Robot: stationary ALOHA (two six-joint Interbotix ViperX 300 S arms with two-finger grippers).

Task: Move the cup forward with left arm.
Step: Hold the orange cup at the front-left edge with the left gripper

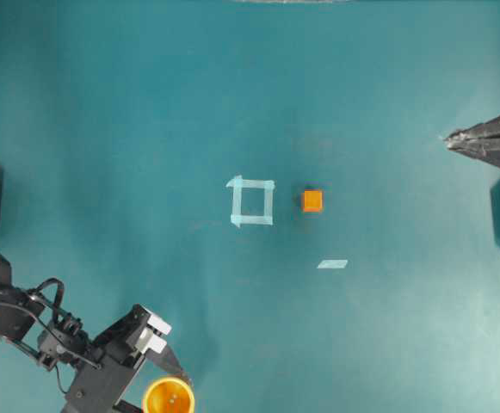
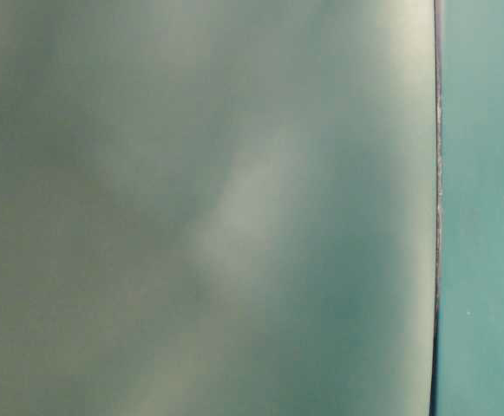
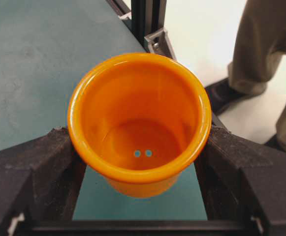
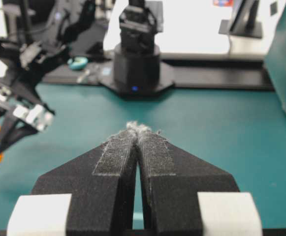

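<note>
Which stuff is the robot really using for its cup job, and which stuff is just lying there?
For the job:
- the cup, between the fingers of the left claw

Just lying about:
- the orange cube
- the tape square
- the loose tape strip
- the right claw, shut and off to the side

Counted on and above the table (image 1: 103,129): one cup (image 1: 169,397) is held up in the left claw, near-left of the tape square (image 1: 252,201); one orange cube (image 1: 312,200) is lying just right of that square; one loose tape strip (image 1: 332,264) is lying nearer than the square, to its right. Two robot arms are showing: left arm (image 1: 77,344), right arm (image 1: 490,138).
</note>
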